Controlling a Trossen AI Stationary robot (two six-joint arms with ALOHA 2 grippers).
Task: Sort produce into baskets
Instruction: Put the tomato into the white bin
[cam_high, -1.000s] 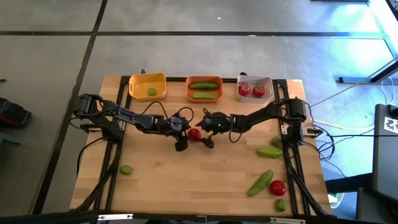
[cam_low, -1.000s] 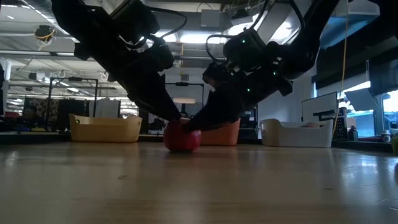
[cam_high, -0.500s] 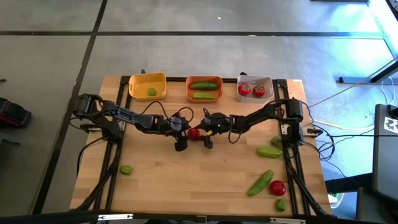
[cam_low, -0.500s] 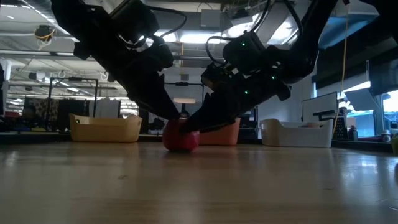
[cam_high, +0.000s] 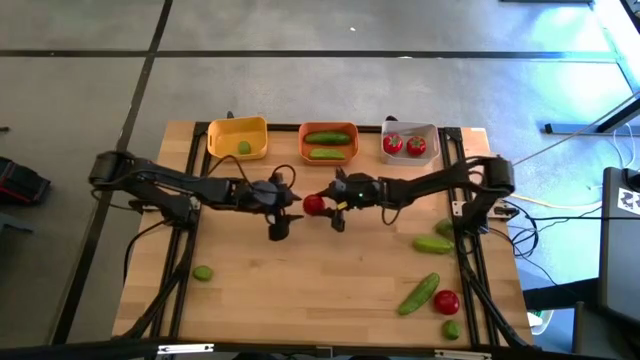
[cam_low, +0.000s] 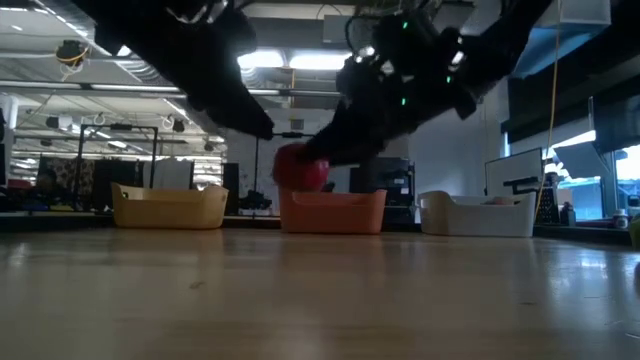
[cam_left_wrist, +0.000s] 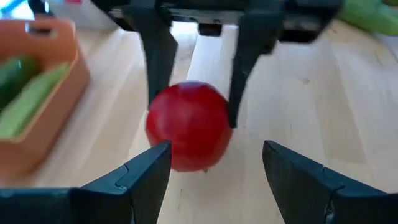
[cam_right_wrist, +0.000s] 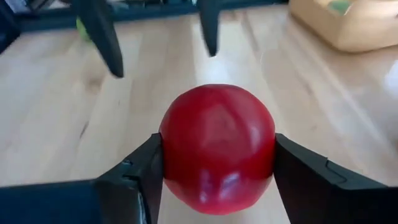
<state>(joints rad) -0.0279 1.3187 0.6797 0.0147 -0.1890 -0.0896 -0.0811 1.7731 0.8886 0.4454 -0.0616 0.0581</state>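
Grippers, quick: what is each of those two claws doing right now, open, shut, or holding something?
Left gripper: open, empty, facing the tomato.
Right gripper: shut on the tomato, lifted clear of the table.

No readable text, labels or numbers show in any view.

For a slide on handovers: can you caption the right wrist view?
Right gripper clamps a red tomato above the wooden table, with the left gripper's open fingers just beyond.
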